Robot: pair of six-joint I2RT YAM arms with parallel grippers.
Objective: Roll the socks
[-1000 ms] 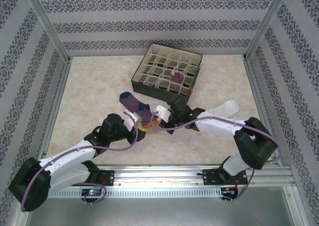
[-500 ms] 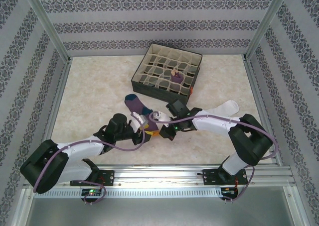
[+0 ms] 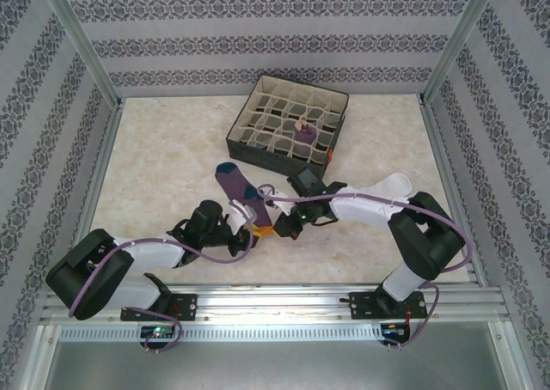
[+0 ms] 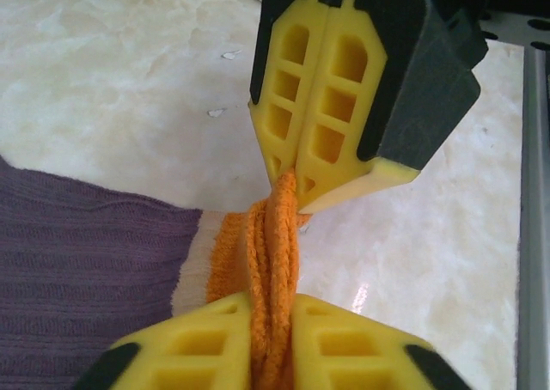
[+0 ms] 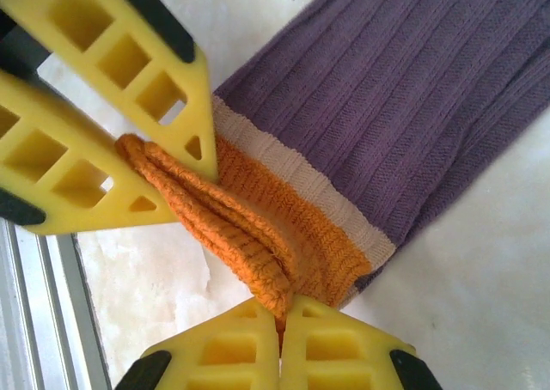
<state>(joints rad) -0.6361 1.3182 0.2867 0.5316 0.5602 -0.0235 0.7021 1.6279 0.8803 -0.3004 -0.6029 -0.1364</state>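
When I look down from the top camera, I see the dark square box with beige grid dividers [image 3: 288,119] at the far side of the pale marble table [image 3: 163,167]. A purple ribbed fabric sock [image 3: 235,182] with an orange end [image 3: 265,230] lies nearer to me than the box, a little to its left. A soft white fabric sock [image 3: 388,186] also lies nearer than the box, off to its right and well apart from the purple sock. A small purple lump [image 3: 303,132] sits in one cell of the box. The left gripper [image 3: 252,229] and the right gripper [image 3: 278,228] meet tip to tip at the orange end, on the side of the purple sock away from the box.

From the left wrist camera, I see the left gripper [image 4: 273,308] squeezing the orange end [image 4: 268,244], which is bunched into a thick fold. The right gripper [image 4: 296,179] pinches the same fold, its yellow fingers pressed together. The purple part lies flat on the table.

From the right wrist camera, the right gripper [image 5: 279,308] nips one corner of the orange end, fingers closed on it. The left gripper [image 5: 176,184] grips the other corner. A thin cream band [image 5: 301,179] sits between the orange and the purple.
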